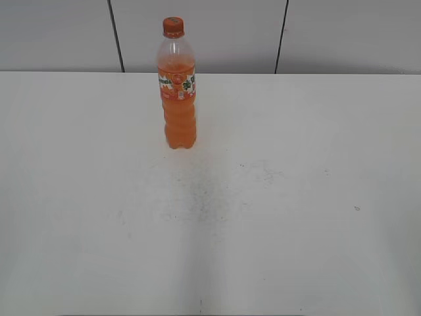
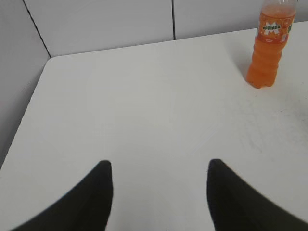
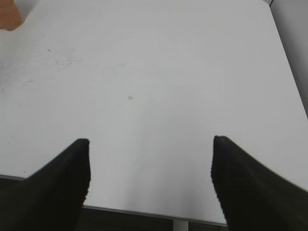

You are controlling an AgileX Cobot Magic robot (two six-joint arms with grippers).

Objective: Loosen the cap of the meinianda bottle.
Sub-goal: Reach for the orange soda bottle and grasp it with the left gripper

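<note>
The meinianda bottle (image 1: pixel 177 105) stands upright on the white table (image 1: pixel 276 217), towards the back and left of centre, with its orange cap (image 1: pixel 173 27) on top. In the left wrist view the bottle (image 2: pixel 268 48) is at the top right, its cap cut off by the frame. In the right wrist view only an orange bit of the bottle (image 3: pixel 8 17) shows at the top left. My left gripper (image 2: pixel 159 166) is open and empty, far from the bottle. My right gripper (image 3: pixel 150 142) is open and empty over the table's near edge. Neither gripper shows in the exterior view.
Grey wall panels (image 1: pixel 197 33) with dark seams rise behind the table. The table top carries faint dark scuffs (image 1: pixel 197 197) near its middle. The table's left edge (image 2: pixel 26 113) shows in the left wrist view and its front edge (image 3: pixel 144 213) in the right wrist view.
</note>
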